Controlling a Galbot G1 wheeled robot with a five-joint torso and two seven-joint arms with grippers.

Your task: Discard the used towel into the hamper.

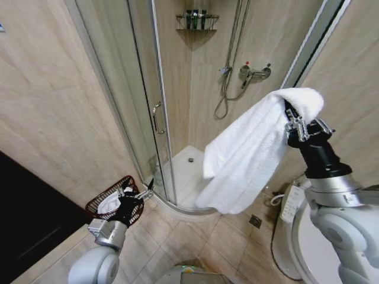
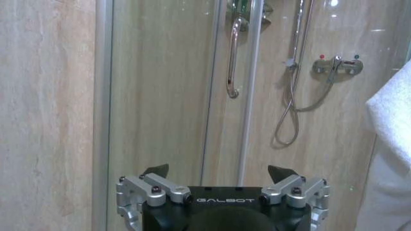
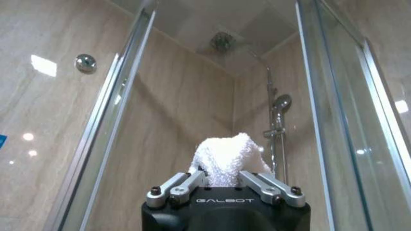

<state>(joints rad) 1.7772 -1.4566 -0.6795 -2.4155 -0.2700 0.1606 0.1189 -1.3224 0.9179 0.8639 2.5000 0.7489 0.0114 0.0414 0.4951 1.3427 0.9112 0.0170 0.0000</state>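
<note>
The right gripper (image 1: pixel 294 123) is raised high before the shower stall, its fingers closed on a bunched fold of the white towel (image 1: pixel 249 154). The rest of the towel hangs down and to the robot's left of that gripper, well above the floor. In the right wrist view the towel's tuft (image 3: pixel 224 159) pokes up between the clamped fingers (image 3: pixel 183 185).

The left gripper (image 1: pixel 141 195) sits low, its fingers (image 2: pixel 157 171) spread wide with nothing between them. The hamper (image 1: pixel 106 198) stands on the floor by the wall just beside and behind this gripper, far below and to the left of the right gripper, with something white already inside.
</note>
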